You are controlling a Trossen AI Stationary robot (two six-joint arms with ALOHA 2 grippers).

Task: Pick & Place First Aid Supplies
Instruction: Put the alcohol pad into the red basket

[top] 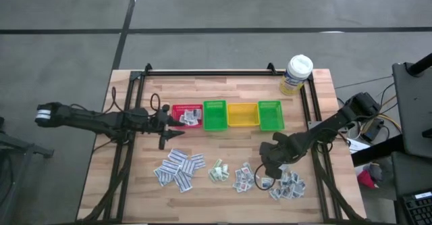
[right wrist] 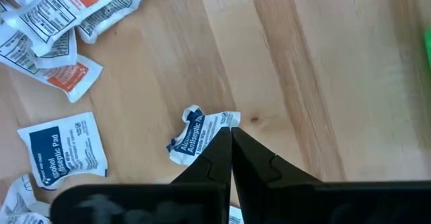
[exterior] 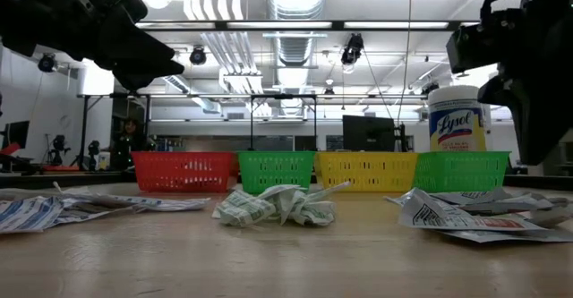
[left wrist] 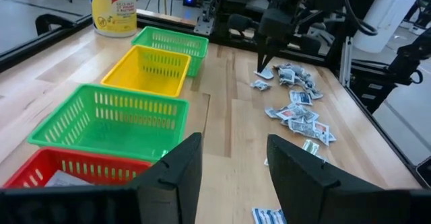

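The left gripper [left wrist: 232, 173] shows its two dark fingers [left wrist: 176, 177] parted with bare wood between them, hovering just beside the red bin [left wrist: 40, 173], which holds a white packet [left wrist: 64, 179]; beyond it a green bin [left wrist: 111, 120], a yellow bin [left wrist: 145, 69] and a second green bin [left wrist: 172, 44] run in a row toward the yellow-labelled bottle [left wrist: 113, 7]. Across the table [left wrist: 229, 116], the right gripper [left wrist: 264, 66] points down at a crumpled packet [left wrist: 264, 74]; more first aid supplies [left wrist: 300, 113] lie scattered nearby.
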